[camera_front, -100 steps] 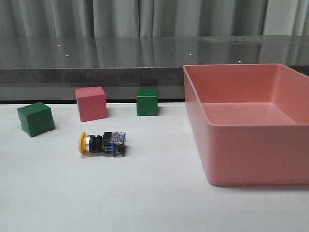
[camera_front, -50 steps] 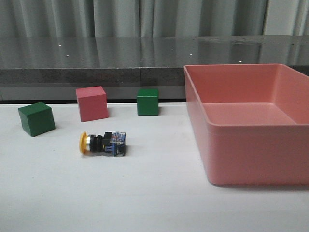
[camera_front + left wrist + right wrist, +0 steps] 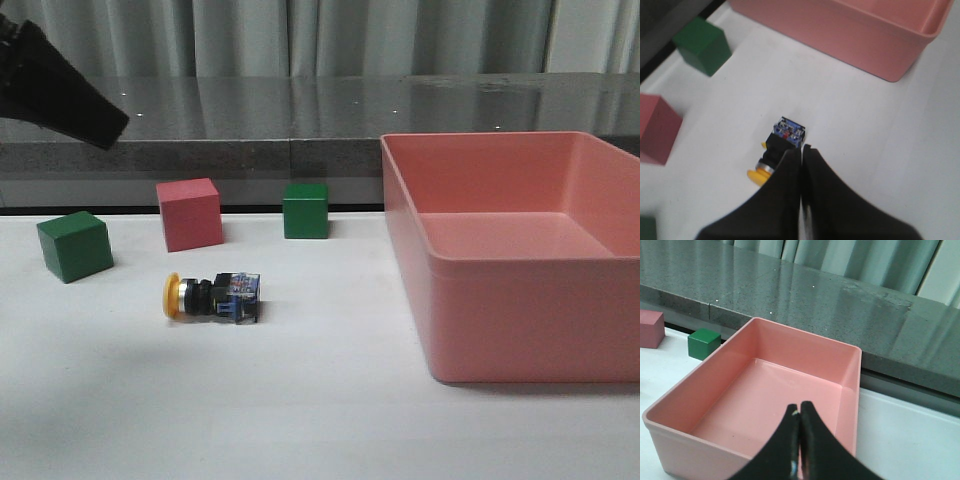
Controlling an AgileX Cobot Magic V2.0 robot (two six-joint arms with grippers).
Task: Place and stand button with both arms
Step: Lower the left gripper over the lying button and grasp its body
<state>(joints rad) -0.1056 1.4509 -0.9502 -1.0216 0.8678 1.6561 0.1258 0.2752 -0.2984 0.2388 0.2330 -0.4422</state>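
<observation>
Nearest on the white desk (image 3: 300, 420) lies the small push-button with the yellow mushroom cap, silver collar, black body and blue-clear square base (image 3: 212, 297). It rests on its side, cap pointing toward the robot's left, apart from everything around it and untouched. It has not shifted over the last second.

What has changed is above and behind it: the bulky black left arm (image 3: 55, 92) has come into the upper left corner of the front view, where half a second ago there was only the curtain and the grey ledge. In the left wrist view the left pincer (image 3: 801, 152) hangs over the button, fingers pressed together and holding nothing. This looks like the start of an approach; the fingers must part before any grasp.

Beyond the button stand the green cube on the left (image 3: 73, 245), the pink cube (image 3: 189, 214) and the second green cube (image 3: 305, 210), none disturbed. The large pink plastic bin (image 3: 520, 300) sits to the right, empty. The right pincer (image 3: 799, 412) is held up short of that bin, pointing towards it, fingers also together, gripping nothing. Standing the button up is not yet begun.
</observation>
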